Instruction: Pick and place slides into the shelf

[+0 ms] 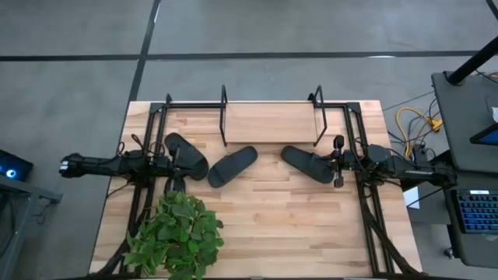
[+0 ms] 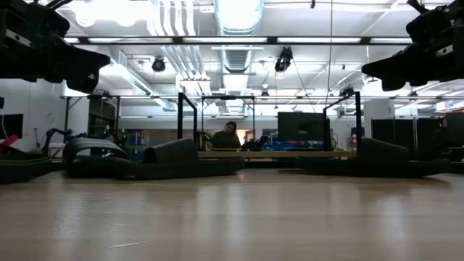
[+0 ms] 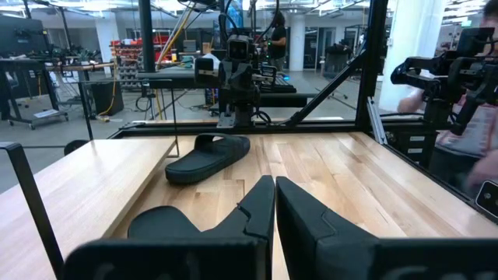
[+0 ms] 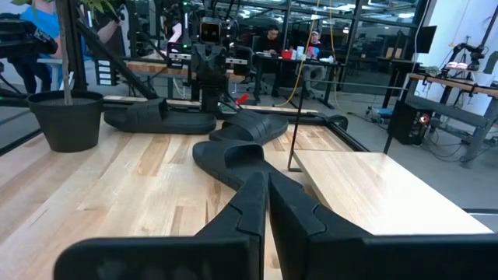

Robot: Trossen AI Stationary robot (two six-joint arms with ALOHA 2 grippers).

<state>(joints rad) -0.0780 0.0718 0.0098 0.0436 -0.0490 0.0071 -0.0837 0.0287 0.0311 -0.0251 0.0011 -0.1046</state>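
Note:
Four black slides lie sole-down on the wooden table in front of the shelf (image 1: 271, 122): a left slide (image 1: 187, 155), a middle slide, a right slide and a fourth slide. The fourth slide lies between the left slide and the plant. My left gripper (image 1: 173, 165) is shut and empty, raised above the left slide's near end; its shut fingers show in the left wrist view (image 3: 274, 204). My right gripper (image 1: 332, 163) is shut and empty, raised above the right slide's right end; its fingers show in the right wrist view (image 4: 267, 194). The shelf's pale board holds nothing.
A potted green plant (image 1: 177, 233) stands at the table's near left, close to my left arm. Black arm-mount frames (image 1: 366, 194) run along both table sides. The shelf's upright rod loops (image 2: 188, 119) stand at its ends. Bare wood lies at the near middle.

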